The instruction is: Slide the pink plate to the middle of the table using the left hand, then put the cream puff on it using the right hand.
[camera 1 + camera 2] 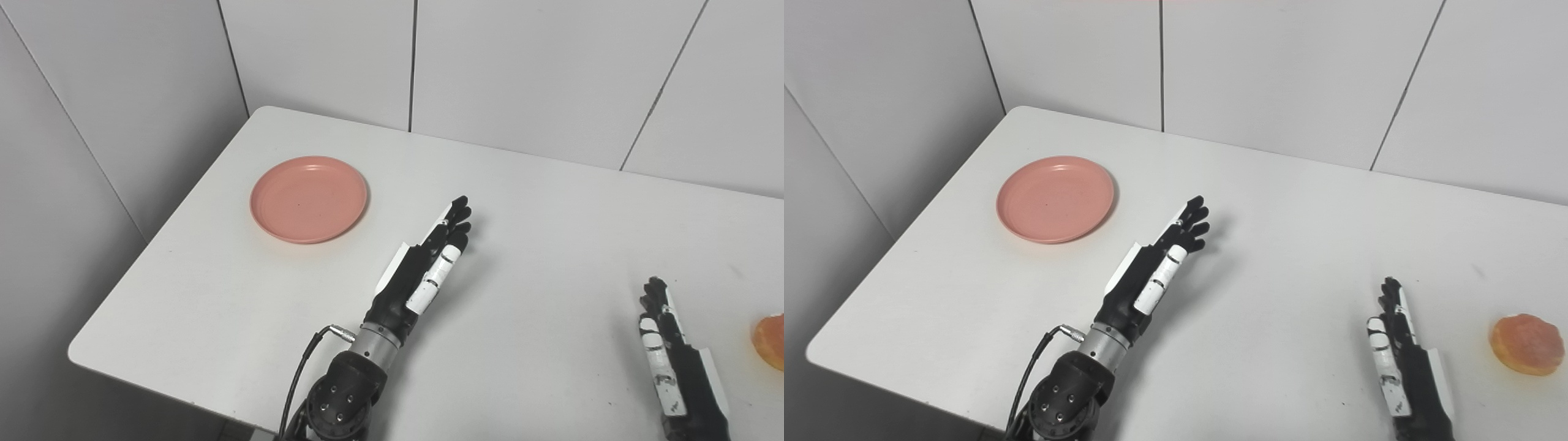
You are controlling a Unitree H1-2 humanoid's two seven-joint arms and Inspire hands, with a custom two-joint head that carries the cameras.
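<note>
Two things matter on this white table: the round, shallow pink plastic plate lying flat near the far left corner, and the golden-orange glazed cream puff by the right edge. My left hand reaches over the middle of the surface, fingers straight and held out, holding nothing, well apart from the plate. My right hand waits near the front edge, fingers also extended and empty, near the puff but not touching it. The plate looks light, stiff and smooth, so I judge it will slide easily if I press on its raised rim. The puff looks soft and crushable; I would pinch its sides gently.
</note>
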